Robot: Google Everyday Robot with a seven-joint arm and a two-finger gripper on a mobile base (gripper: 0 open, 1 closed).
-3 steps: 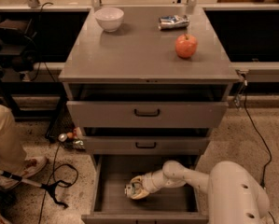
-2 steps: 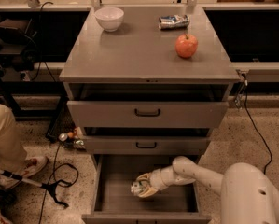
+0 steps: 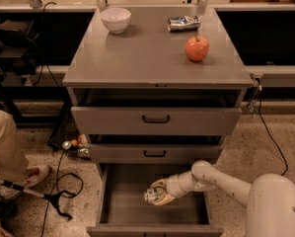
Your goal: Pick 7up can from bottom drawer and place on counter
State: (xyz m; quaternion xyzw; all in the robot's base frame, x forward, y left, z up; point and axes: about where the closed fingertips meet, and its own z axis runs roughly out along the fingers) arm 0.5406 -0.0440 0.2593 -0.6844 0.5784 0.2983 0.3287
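Shifted rightward, gripper (image 3: 155, 195) clamps 7up can (image 3: 149, 197) inside bottom drawer (image 3: 125, 204), arm bent.

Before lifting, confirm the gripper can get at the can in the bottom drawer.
Likely yes: the bottom drawer stands open, nothing covers the can, and the gripper is closed around it.

One camera looks from high in front of the cabinet (image 3: 112, 120), tilted steeply down and facing the drawer fronts. It is at middling range. The whole counter (image 3: 147, 58) fills the upper half, from 10 to 2 o'clock, and the open bottom drawer (image 3: 127, 206) reaches the frame edge at 6 o'clock. The arm (image 3: 221, 179) enters from 4 o'clock. The gripper (image 3: 156, 197), closed round the can (image 3: 149, 196), sits at 6 o'clock, inside that drawer.
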